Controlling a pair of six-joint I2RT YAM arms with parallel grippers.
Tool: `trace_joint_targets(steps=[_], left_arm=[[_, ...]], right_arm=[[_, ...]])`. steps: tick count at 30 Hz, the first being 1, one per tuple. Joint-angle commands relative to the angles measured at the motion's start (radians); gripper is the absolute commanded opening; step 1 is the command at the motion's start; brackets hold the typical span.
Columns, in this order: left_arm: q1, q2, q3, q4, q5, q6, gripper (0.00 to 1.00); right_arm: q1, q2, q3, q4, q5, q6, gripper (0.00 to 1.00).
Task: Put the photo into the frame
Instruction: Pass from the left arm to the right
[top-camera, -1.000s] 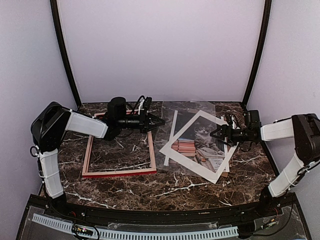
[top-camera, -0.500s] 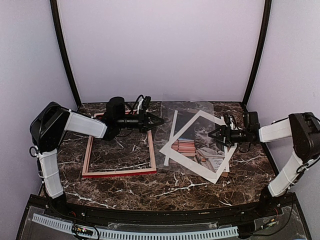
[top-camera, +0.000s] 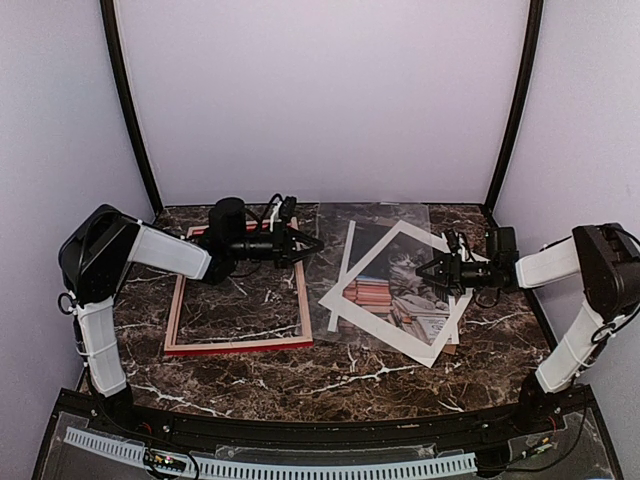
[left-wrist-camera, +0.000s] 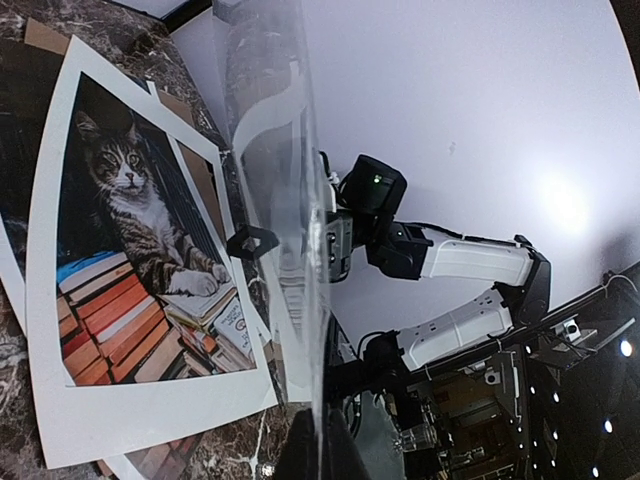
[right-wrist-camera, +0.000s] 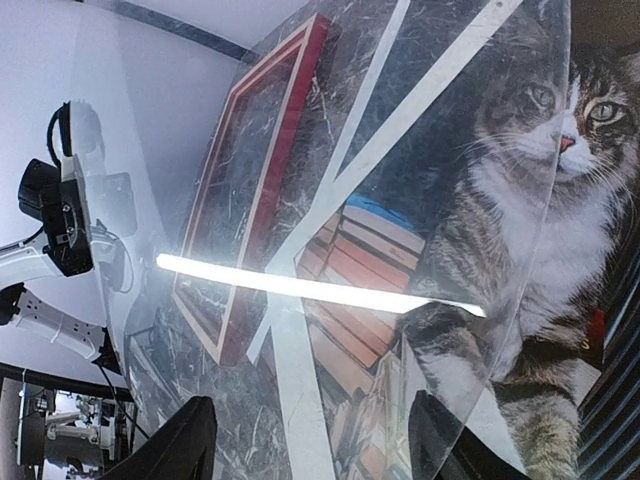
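The red frame (top-camera: 240, 345) lies flat on the left of the marble table. To the right lies the photo (top-camera: 400, 275), a cat on stacked books, under a tilted white mat (top-camera: 380, 338). My left gripper (top-camera: 318, 243) is shut on the edge of a clear pane (top-camera: 380, 222) and holds it lifted over the photo. In the left wrist view the pane (left-wrist-camera: 290, 200) stands edge-on from the gripper (left-wrist-camera: 322, 440), with the photo (left-wrist-camera: 130, 250) beside it. My right gripper (top-camera: 425, 268) is open at the pane's right edge. In its own view the gripper (right-wrist-camera: 320, 445) straddles the pane (right-wrist-camera: 380, 200), and the frame (right-wrist-camera: 290, 110) and photo (right-wrist-camera: 570, 200) show beyond.
The mat (right-wrist-camera: 300, 380) shows as white strips through the pane. A bright light strip reflects across the pane. The left arm (right-wrist-camera: 60, 210) shows far left. Purple walls and black posts close in the table's back and sides.
My right gripper has crept left toward the pane and its jaws have narrowed somewhat. The left gripper has shifted slightly left with the pane.
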Motion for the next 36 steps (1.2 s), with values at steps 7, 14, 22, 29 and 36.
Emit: trace_joint_targets(steps=[7,14,22,29,36], left_arm=[[0.027,-0.073,-0.018,-0.241,-0.107,0.131,0.00],[0.029,-0.074,0.006,-0.384,-0.176,0.203,0.00],[0.028,-0.066,0.015,-0.418,-0.191,0.203,0.00],[0.028,-0.064,0.007,-0.380,-0.164,0.172,0.00],[0.028,-0.064,-0.010,-0.339,-0.153,0.143,0.00]], right_arm=[[0.007,-0.070,-0.012,0.085,-0.074,0.034,0.49],[0.010,-0.056,-0.006,0.114,-0.099,0.052,0.34],[0.036,-0.041,0.034,0.057,-0.080,0.020,0.28],[0.044,-0.021,0.071,-0.010,-0.032,-0.008,0.25],[0.046,-0.015,0.086,-0.041,-0.026,-0.026,0.20]])
